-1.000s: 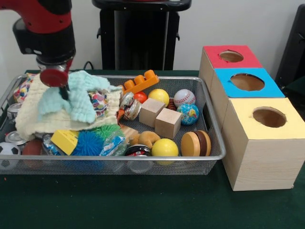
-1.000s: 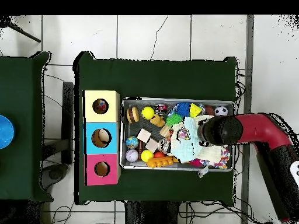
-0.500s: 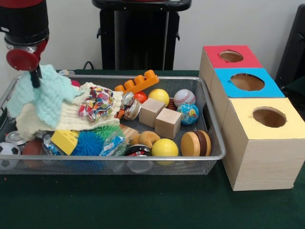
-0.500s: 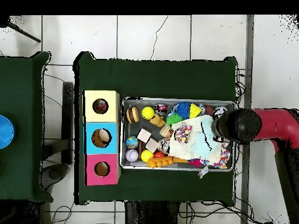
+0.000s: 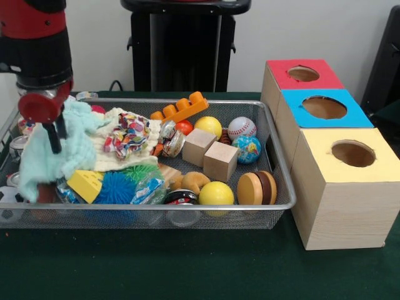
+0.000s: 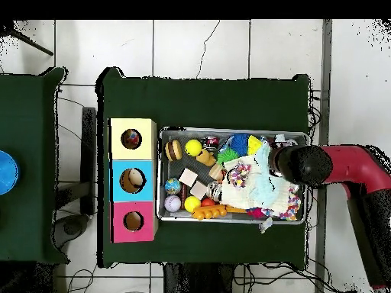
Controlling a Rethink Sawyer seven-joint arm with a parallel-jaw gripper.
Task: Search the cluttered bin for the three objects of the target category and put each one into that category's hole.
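The wire-mesh bin holds mixed clutter and also shows in the overhead view. My gripper hangs over the bin's left end, shut on the plain mint-green cloth, which droops from it. One spotted cloth lies bunched on the cream cloth, right of the gripper; it also shows from overhead. Another spotted cloth lies at the bin's corner by the arm. The yellow-topped box's hole is at the near right, outside the bin.
Blue-topped and red-topped boxes stand behind the yellow one. The bin also holds wooden cubes, balls, an orange brick, a blue spiky ball and a yellow block.
My gripper carried the mint-green cloth off the cream cloth to the bin's left end, then came nearer the front. The spotted cloth on the cream cloth is now uncovered.
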